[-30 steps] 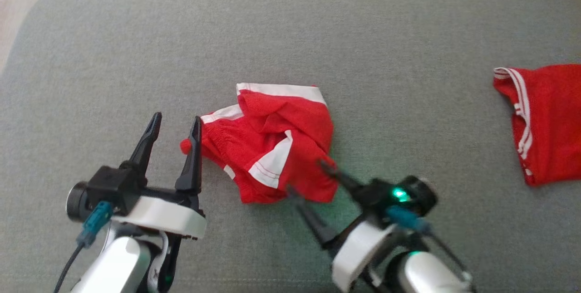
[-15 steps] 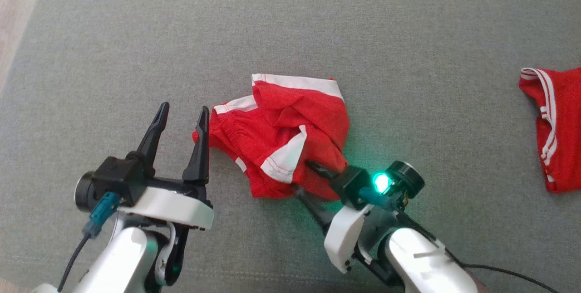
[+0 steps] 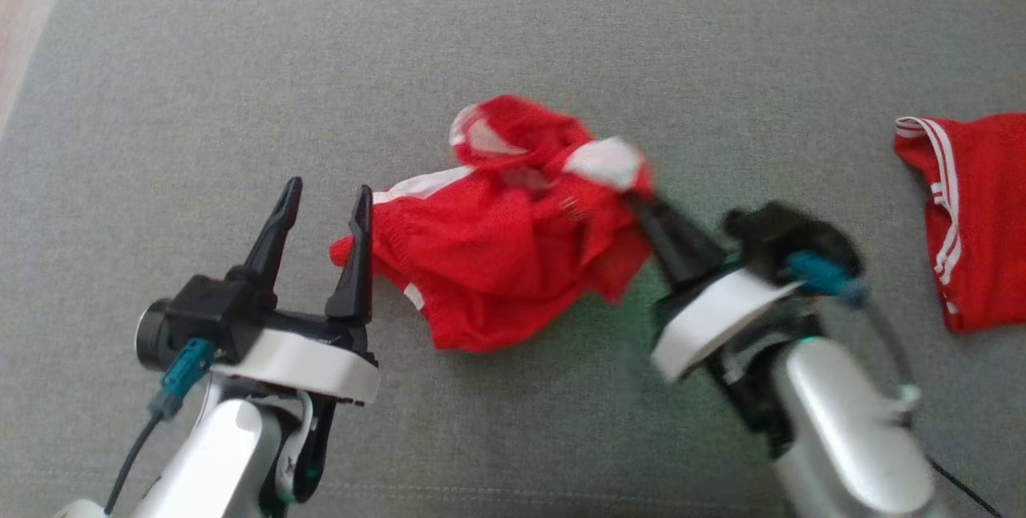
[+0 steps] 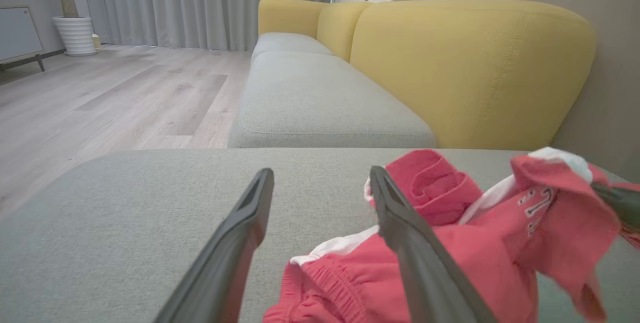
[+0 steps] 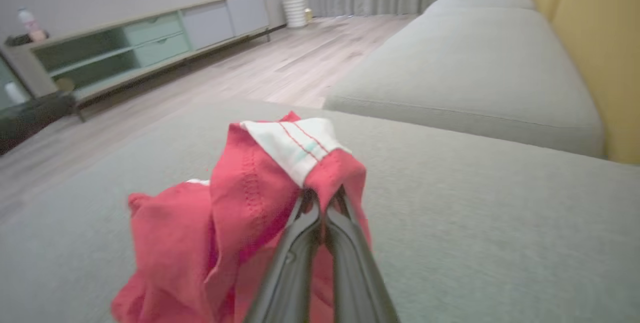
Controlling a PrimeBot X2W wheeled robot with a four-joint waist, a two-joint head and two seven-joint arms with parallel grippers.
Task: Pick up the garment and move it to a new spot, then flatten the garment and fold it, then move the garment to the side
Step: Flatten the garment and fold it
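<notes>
The garment [image 3: 505, 245] is a crumpled red piece with white trim, lying on the grey cushion [image 3: 513, 45]. My right gripper [image 3: 641, 205] is shut on the garment's right edge and holds that part lifted off the cushion; the right wrist view shows the red cloth [image 5: 250, 203] draped over the closed fingertips of that gripper [image 5: 322, 200]. My left gripper [image 3: 325, 201] stands open just left of the garment, its right finger [image 3: 357, 253] touching the cloth's left end. In the left wrist view the garment [image 4: 450, 243] lies right of the open left gripper [image 4: 320, 183].
A second red garment with white stripes [image 3: 970, 213] lies at the cushion's right edge. Beyond the cushion stand a grey seat [image 4: 320, 98] and a yellow backrest [image 4: 470, 63]. Wooden floor [image 4: 110, 93] lies to the left, with a low cabinet [image 5: 150, 38] farther off.
My right gripper closed on the garment's lower right edge and moved up and to the right, lifting that part. The left gripper stayed open in place. The camera shifted slightly.
</notes>
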